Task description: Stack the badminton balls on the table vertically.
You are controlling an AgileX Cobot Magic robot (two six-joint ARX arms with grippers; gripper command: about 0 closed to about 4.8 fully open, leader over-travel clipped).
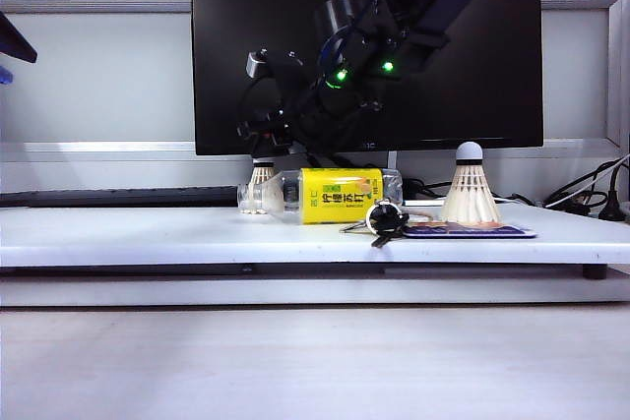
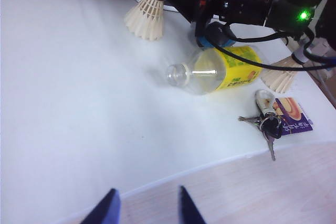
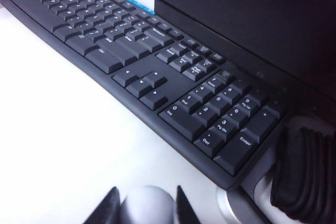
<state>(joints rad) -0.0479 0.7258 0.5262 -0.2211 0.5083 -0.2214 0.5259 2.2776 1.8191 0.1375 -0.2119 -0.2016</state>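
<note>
Two badminton balls stand cork-up on the white table (image 1: 138,233). One (image 1: 470,189) is at the right behind a card, also seen as the shuttlecock (image 2: 278,78) behind a cable. The other (image 1: 261,175) stands behind the bottle, its feather skirt (image 2: 146,18) showing in the left wrist view. My right gripper (image 1: 264,148) comes down on it from above; its fingers press both sides of the rounded white cork tip (image 3: 147,207), so the right gripper (image 3: 146,190) is shut on it. My left gripper (image 2: 148,203) hangs open and empty over the table's front edge.
A clear bottle with a yellow label (image 1: 330,195) lies on its side between the shuttlecocks. Keys (image 1: 384,218) and a purple card (image 1: 472,231) lie in front. A black keyboard (image 3: 147,61) and the monitor (image 1: 364,46) stand at the back, with cables (image 1: 581,199) at the right.
</note>
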